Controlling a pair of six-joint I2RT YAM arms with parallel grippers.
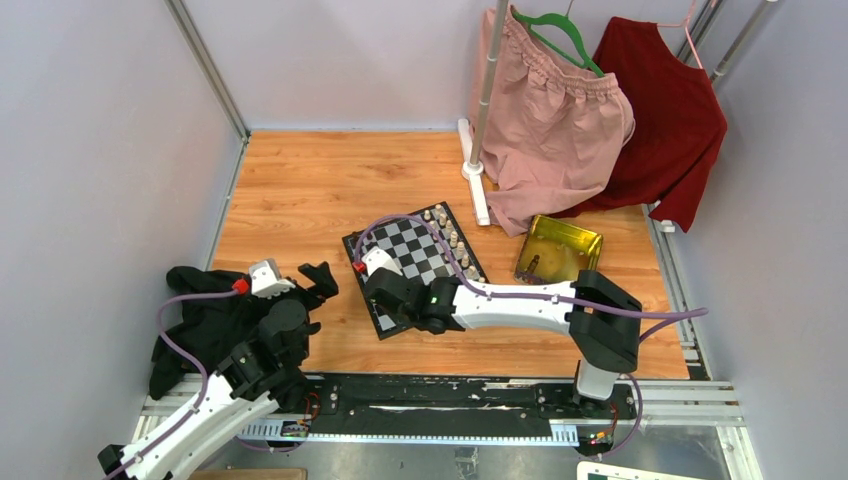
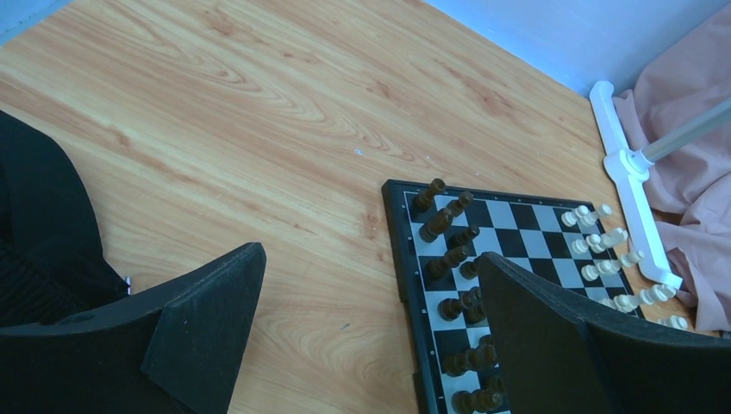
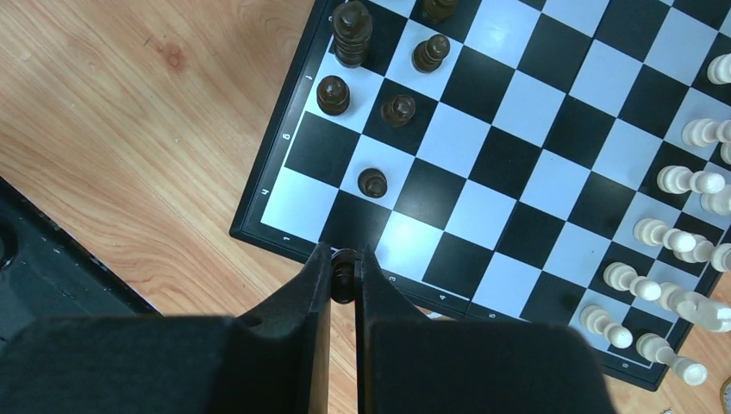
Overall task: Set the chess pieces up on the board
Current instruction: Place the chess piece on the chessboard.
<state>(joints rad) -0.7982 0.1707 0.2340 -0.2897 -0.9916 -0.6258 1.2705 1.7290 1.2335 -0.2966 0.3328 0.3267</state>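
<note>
The board (image 1: 428, 250) lies mid-table, with cream-white pieces (image 1: 447, 228) along its far right side. In the right wrist view, several dark chess pieces (image 3: 372, 182) stand on the board's (image 3: 517, 95) left squares, with white pieces (image 3: 681, 181) at the right. My right gripper (image 3: 345, 259) is shut on one dark piece (image 3: 344, 274), held over the board's near edge by its corner. In the top view it (image 1: 385, 290) is over the board's near-left part. My left gripper (image 2: 369, 259) is open and empty above bare wood, left of the board (image 2: 517, 237) and its dark pieces (image 2: 448, 259).
A shiny gold tray (image 1: 560, 250) sits right of the board. A black cloth (image 1: 200, 320) lies at the near left under my left arm. A white rack foot (image 1: 475, 180) stands behind the board, with pink (image 1: 550, 120) and red (image 1: 665, 110) garments hanging.
</note>
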